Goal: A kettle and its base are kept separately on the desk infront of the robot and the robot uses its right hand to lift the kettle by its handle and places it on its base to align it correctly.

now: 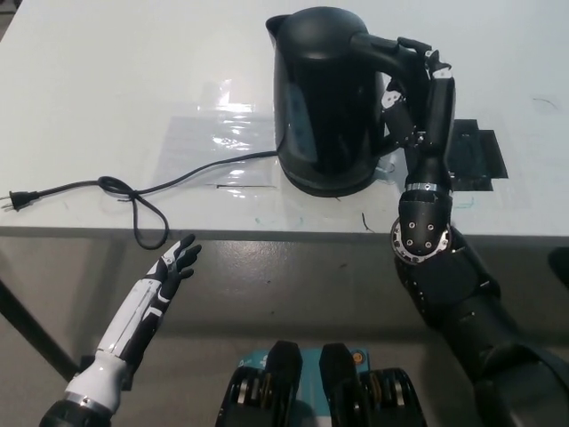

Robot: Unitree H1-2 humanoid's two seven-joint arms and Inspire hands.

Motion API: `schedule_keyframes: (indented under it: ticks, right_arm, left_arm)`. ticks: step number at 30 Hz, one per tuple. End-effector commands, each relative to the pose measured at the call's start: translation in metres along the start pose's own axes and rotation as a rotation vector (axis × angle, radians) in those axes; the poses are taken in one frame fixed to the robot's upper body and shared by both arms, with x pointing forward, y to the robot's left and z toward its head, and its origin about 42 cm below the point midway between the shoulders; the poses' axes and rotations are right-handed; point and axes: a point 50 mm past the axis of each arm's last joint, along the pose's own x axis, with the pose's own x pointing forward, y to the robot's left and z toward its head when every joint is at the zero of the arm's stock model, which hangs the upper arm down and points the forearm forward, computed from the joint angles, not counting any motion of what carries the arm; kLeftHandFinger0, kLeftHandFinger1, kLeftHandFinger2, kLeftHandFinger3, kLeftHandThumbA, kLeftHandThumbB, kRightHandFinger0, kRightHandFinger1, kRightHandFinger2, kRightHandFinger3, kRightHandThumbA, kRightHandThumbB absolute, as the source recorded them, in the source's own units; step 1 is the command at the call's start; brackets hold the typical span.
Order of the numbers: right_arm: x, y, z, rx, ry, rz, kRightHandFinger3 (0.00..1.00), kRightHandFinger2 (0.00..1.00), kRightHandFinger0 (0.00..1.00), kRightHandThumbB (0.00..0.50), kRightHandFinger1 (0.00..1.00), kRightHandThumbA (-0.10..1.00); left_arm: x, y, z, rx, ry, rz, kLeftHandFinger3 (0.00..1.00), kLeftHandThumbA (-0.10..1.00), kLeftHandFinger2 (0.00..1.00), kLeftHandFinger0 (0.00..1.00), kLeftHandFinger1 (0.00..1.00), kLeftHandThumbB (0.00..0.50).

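Observation:
The black kettle (324, 98) stands upright at the middle of the white table (107, 80), seated on its round black base (331, 189). The base's black cord (133, 191) runs left along the table to a plug (12, 202). My black right hand (418, 84) reaches up from the lower right and is shut on the kettle's handle (382, 44) on the kettle's right side. My white left hand (173, 267) rests open at the lower left, below the table's front edge.
A clear plastic sheet (218, 133) lies under and left of the base. A patch of black tape (476, 153) sits on the table right of my right hand. The table's front edge (267, 231) runs across the picture.

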Motion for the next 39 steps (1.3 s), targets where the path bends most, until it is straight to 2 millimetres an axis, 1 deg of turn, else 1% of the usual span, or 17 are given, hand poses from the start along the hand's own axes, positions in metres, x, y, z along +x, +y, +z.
schedule_keyframes:
  ticks: [1,2,3,4,5,6,7,8,9,14,15,25,29,31,33,36,39]
  right_arm:
    - [-0.008,0.002,-0.015,-0.075,0.059,0.046,0.75,0.66,0.02,0.138,0.24,-0.10]
    - [-0.009,0.000,-0.020,-0.071,0.077,0.064,0.78,0.71,0.09,0.153,0.31,-0.10]
    - [-0.010,-0.002,-0.023,-0.063,0.095,0.099,0.92,0.86,0.34,0.179,0.54,0.10]
    - [-0.010,-0.004,-0.026,-0.059,0.102,0.128,1.00,1.00,0.52,0.268,0.75,0.21]
    - [-0.011,-0.005,-0.028,-0.067,0.102,0.168,1.00,1.00,0.69,0.348,0.92,0.39]
    - [-0.011,-0.006,-0.031,-0.081,0.098,0.236,1.00,1.00,0.90,0.401,1.00,0.54]
    - [-0.010,-0.008,-0.032,-0.073,0.102,0.315,1.00,1.00,1.00,0.459,1.00,0.70]
    - [-0.009,-0.009,-0.033,-0.068,0.106,0.345,1.00,1.00,1.00,0.492,1.00,0.75]
    - [-0.007,-0.011,-0.033,-0.067,0.104,0.369,1.00,1.00,1.00,0.500,1.00,0.81]
    - [0.003,-0.015,-0.023,-0.024,0.070,0.415,1.00,1.00,1.00,0.500,1.00,0.93]
    - [0.006,-0.017,-0.019,-0.001,0.060,0.416,1.00,1.00,1.00,0.500,1.00,0.94]
    - [0.020,-0.033,0.017,0.242,-0.035,0.432,1.00,1.00,1.00,0.500,1.00,0.94]
    - [0.024,-0.044,0.044,0.406,-0.075,0.431,1.00,1.00,1.00,0.500,1.00,0.90]
    - [0.024,-0.048,0.052,0.458,-0.087,0.431,1.00,1.00,1.00,0.500,1.00,0.90]
    - [0.027,-0.060,0.068,0.550,-0.114,0.419,1.00,1.00,1.00,0.500,1.00,0.85]
    - [0.031,-0.079,0.086,0.588,-0.159,0.408,1.00,1.00,1.00,0.500,1.00,0.97]
    - [0.034,-0.089,0.094,0.603,-0.175,0.401,1.00,1.00,1.00,0.500,1.00,1.00]
  left_arm:
    - [0.005,0.007,0.013,0.009,-0.071,-0.008,1.00,1.00,1.00,1.00,1.00,0.099]
    - [0.005,0.007,0.013,0.010,-0.067,-0.007,1.00,1.00,1.00,1.00,1.00,0.101]
    - [0.005,0.007,0.013,0.009,-0.064,-0.004,1.00,1.00,1.00,1.00,1.00,0.104]
    - [0.005,0.007,0.013,0.009,-0.065,-0.005,1.00,1.00,1.00,1.00,1.00,0.105]
    - [0.005,0.007,0.013,0.007,-0.065,-0.005,1.00,1.00,1.00,1.00,1.00,0.106]
    - [0.005,0.007,0.012,0.009,-0.067,-0.005,1.00,1.00,1.00,1.00,1.00,0.106]
    - [0.005,0.007,0.012,0.008,-0.067,-0.006,1.00,1.00,1.00,1.00,1.00,0.106]
    - [0.005,0.006,0.012,0.008,-0.066,-0.006,1.00,1.00,1.00,1.00,1.00,0.106]
    - [0.005,0.006,0.012,0.008,-0.065,-0.006,1.00,1.00,1.00,1.00,1.00,0.106]
    - [0.006,0.007,0.012,0.011,-0.064,-0.009,1.00,1.00,1.00,1.00,1.00,0.105]
    - [0.006,0.006,0.011,0.012,-0.067,-0.008,1.00,1.00,1.00,1.00,1.00,0.114]
    - [0.006,0.006,0.011,0.012,-0.063,-0.014,1.00,1.00,1.00,1.00,1.00,0.111]
    - [0.005,0.005,0.011,0.003,-0.060,-0.007,1.00,1.00,1.00,1.00,1.00,0.115]
    - [0.004,0.005,0.011,0.002,-0.058,-0.008,1.00,1.00,1.00,1.00,1.00,0.115]
    - [0.006,0.005,0.010,0.009,-0.058,-0.011,1.00,1.00,1.00,1.00,1.00,0.122]
    - [0.005,0.006,0.010,0.011,-0.063,-0.009,1.00,1.00,1.00,1.00,1.00,0.116]
    - [0.005,0.006,0.010,0.012,-0.063,-0.009,1.00,1.00,1.00,1.00,1.00,0.122]
